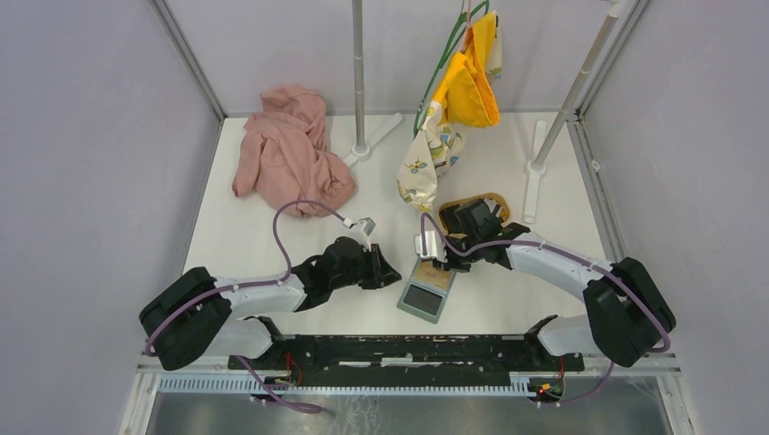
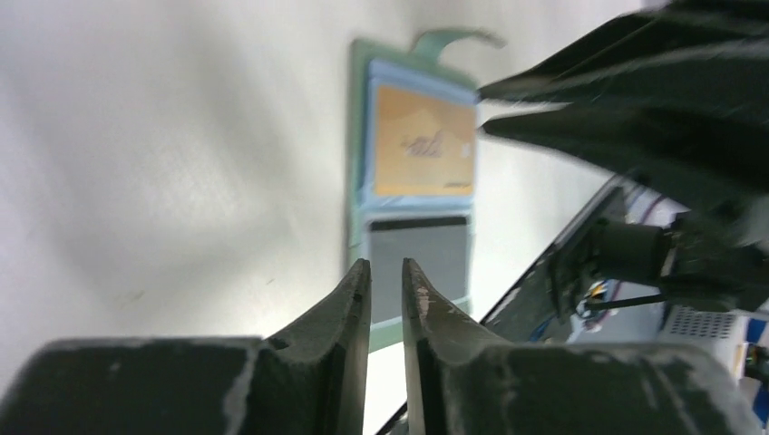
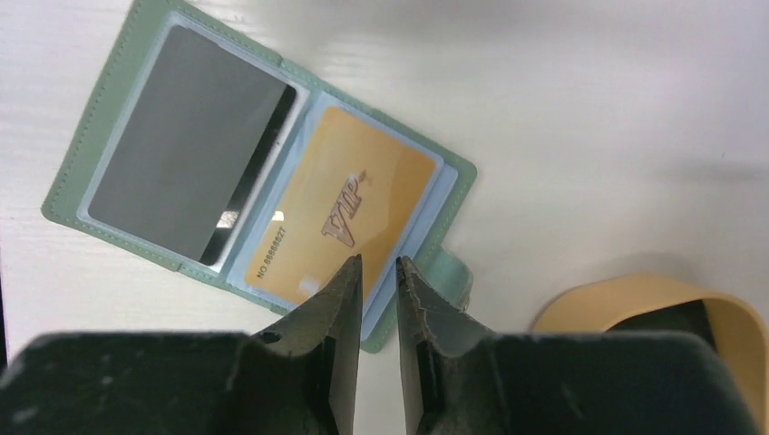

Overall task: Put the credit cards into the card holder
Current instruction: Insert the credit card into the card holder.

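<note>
Two cards, a gold card [image 3: 349, 213] and a grey card [image 3: 181, 154], sit tucked in the open green wallet [image 2: 359, 136] flat on the surface [image 1: 227, 236], with the right claw [image 3: 378, 263] hovering over it and the left claw [image 2: 385, 267] just beside it, both slightly apart and empty, and whether more wait in the tray [image 3: 635, 294] I can't tell.

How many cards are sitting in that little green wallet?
2: a grey card in one sleeve, a gold VIP card in the other. A dark edge behind the grey may be another.
</note>
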